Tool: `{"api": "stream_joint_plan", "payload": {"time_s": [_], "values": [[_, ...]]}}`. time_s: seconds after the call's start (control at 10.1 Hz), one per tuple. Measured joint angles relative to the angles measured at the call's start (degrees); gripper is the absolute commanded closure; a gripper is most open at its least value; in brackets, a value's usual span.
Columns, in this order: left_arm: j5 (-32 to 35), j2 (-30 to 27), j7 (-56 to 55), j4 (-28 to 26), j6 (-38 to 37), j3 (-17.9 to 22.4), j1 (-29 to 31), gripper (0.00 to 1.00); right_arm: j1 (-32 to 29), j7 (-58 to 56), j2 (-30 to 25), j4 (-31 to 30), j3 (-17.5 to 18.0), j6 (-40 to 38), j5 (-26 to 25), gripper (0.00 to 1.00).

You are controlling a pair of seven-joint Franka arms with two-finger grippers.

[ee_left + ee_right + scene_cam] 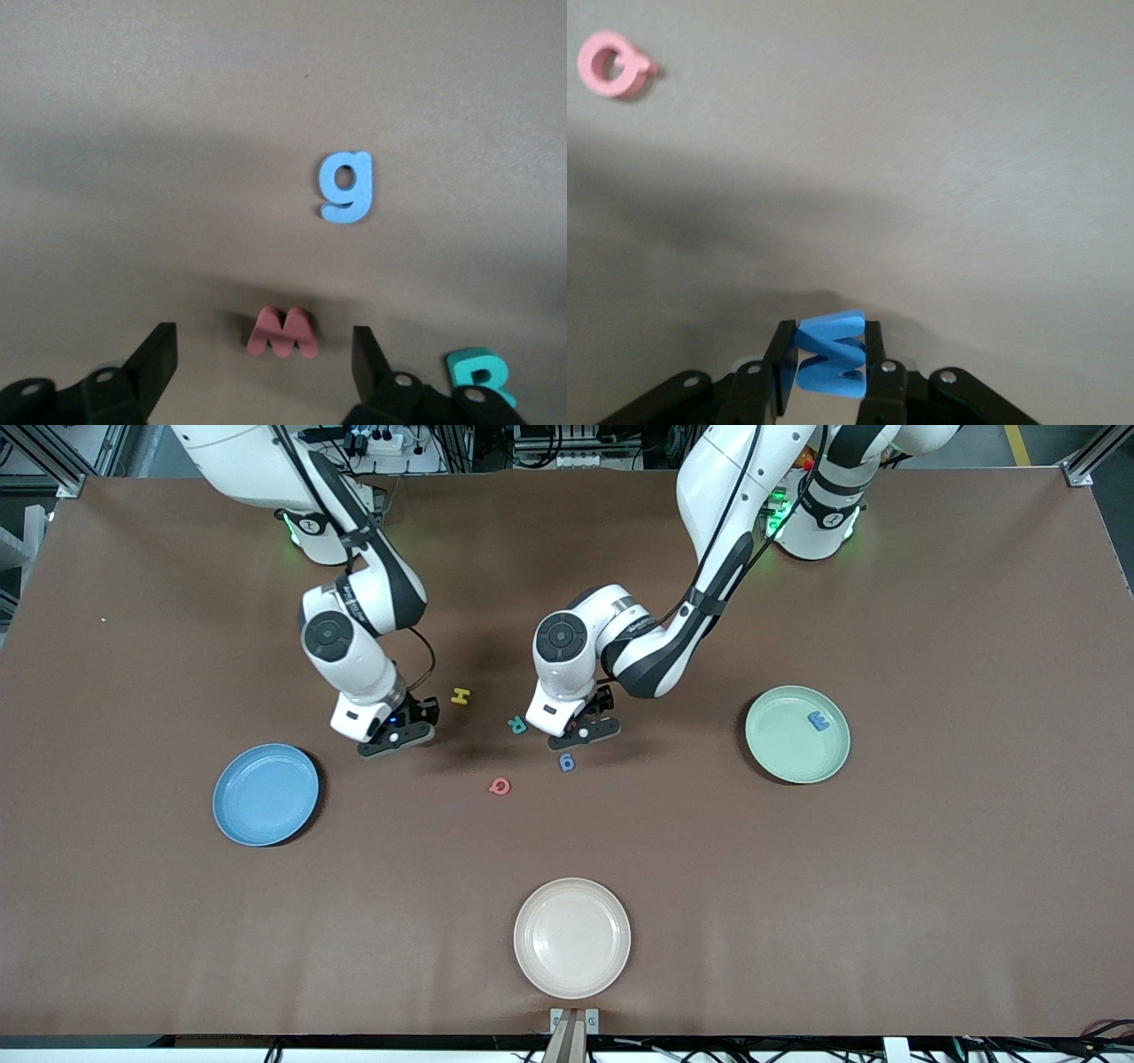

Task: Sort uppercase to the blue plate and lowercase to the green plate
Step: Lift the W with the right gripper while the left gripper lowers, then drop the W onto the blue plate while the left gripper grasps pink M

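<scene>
Surface: brown table (930, 921), matte, faint creases.
Blue plate (266, 794): toward the right arm's end, bare.
Green plate (797, 734): toward the left arm's end; holds a blue e (819, 721).
Cream plate (572, 937): near the edge closest to the front camera, mid-length.
Middle of the table: yellow H (460, 696), teal R (516, 725), blue g (567, 762), red Q (500, 786), red w (283, 333) just beside R.
White speck (104, 620): near the right arm's end.

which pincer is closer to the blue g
Left. The left pincer hangs open beside the blue g, straddling the red w. The right pincer, shut on the blue M, is nearer the blue plate.
</scene>
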Motion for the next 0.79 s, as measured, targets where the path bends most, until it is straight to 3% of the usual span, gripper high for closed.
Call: {"api": "stream_joint_plan", "payload": {"time_s": [0.2,0.49,0.59,0.79], "values": [[0.0,1.2,0.0,0.7,0.0,0.0,0.0,0.29,-6.6,-7.3,-2.4,1.1,-0.4,-3.4,0.0,1.0],[0.1,2.3,0.3,0.9,0.0,0.0,0.0,0.35,-16.8,-20.7,-3.3,3.3,-1.9,-5.2,0.0,1.0],[0.1,2.3,0.3,0.9,0.0,0.0,0.0,0.36,-18.4,-24.1,-3.4,3.9,-2.9,-5.2,0.0,1.0],[0.1,2.3,0.3,1.1,0.0,0.0,0.0,0.47,-20.7,-31.5,-3.4,5.4,-6.1,-5.2,-0.1,1.0]]}}
